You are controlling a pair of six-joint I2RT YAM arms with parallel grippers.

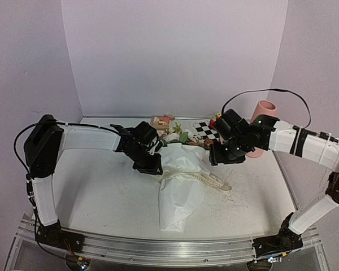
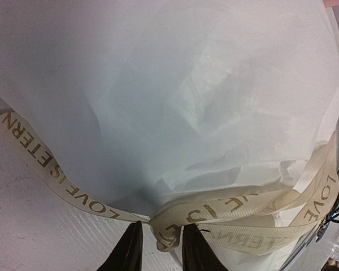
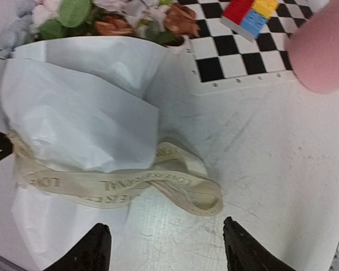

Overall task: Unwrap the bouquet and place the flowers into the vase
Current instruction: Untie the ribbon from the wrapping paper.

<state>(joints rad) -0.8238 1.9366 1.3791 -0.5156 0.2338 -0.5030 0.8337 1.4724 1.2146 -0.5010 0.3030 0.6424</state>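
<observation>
Ribbon (image 2: 243,212), cream with gold lettering, is bunched between the left fingers (image 2: 130,254), which are drawn close and seem to be pinching it, though only their tips show. The right fingers (image 3: 96,248) are spread wide with nothing between them, hanging over the bare table (image 1: 101,192) just short of a loose loop of the ribbon. That band circles the white paper of the bouquet (image 1: 181,186), which lies flat between the two arms. The flowers (image 3: 118,17) poke out of the paper's far end beside a checkered mat (image 3: 237,51) carrying toy blocks (image 3: 251,14). The pink vase (image 1: 265,107) stands upright at the far right, behind the right arm.
</observation>
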